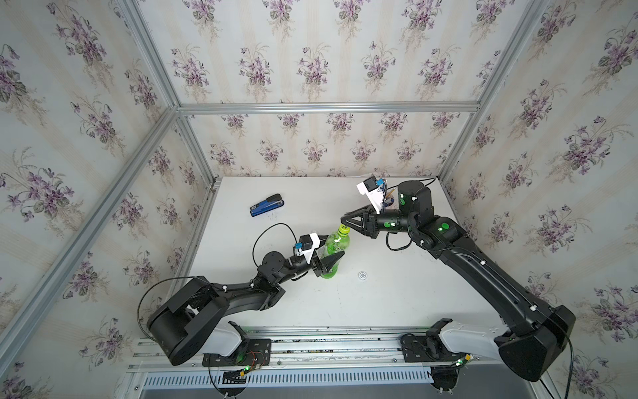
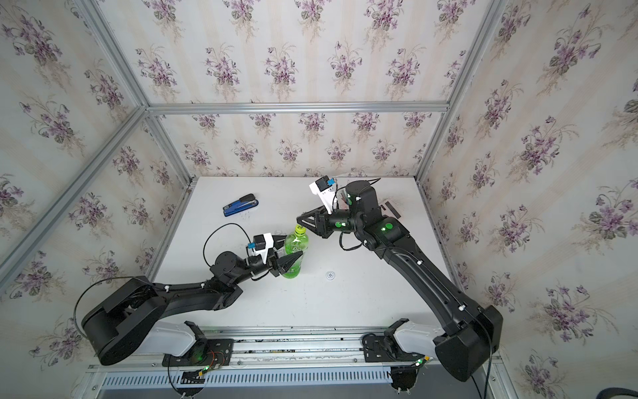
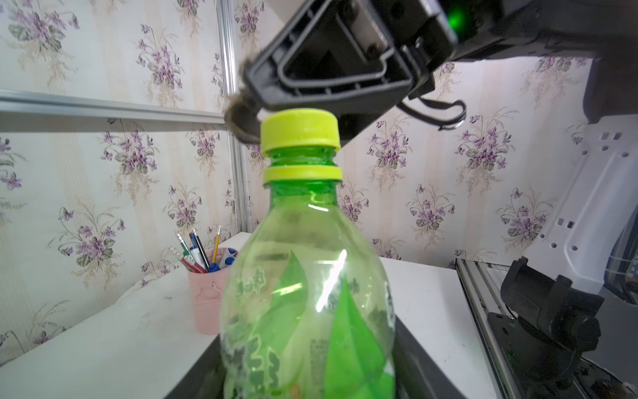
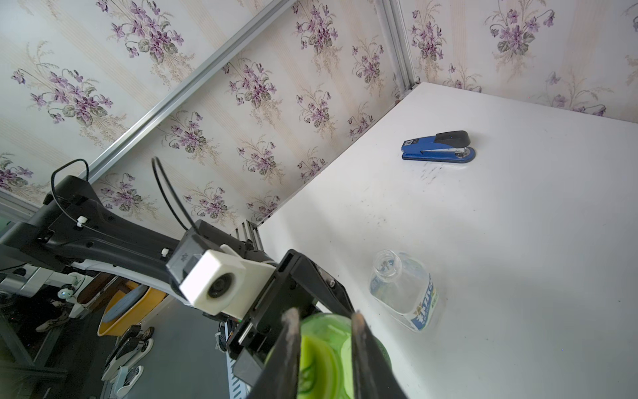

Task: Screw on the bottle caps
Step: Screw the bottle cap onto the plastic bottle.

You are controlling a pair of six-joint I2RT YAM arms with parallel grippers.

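Observation:
A green bottle [image 1: 336,243] [image 3: 307,276] is held upright above the white table [image 1: 379,304], and my left gripper [image 1: 333,247] [image 2: 291,246] is shut on its body. A yellow-green cap [image 1: 344,228] [image 3: 299,129] sits on its neck, with thread showing beneath it. My right gripper [image 1: 345,225] [image 4: 324,314] reaches in from the right and is closing on this cap [image 4: 319,362], one finger on each side. In the right wrist view a clear labelled bottle [image 4: 402,290] stands behind the green one, its mouth uncovered. A white cap [image 1: 362,275] [image 2: 330,275] lies flat on the table to the right of the green bottle.
A blue and black stapler [image 1: 267,205] [image 4: 438,146] lies at the back left. A pink pen cup [image 3: 207,293] stands at the back right, largely hidden behind my right arm in both top views. Flowered walls close three sides.

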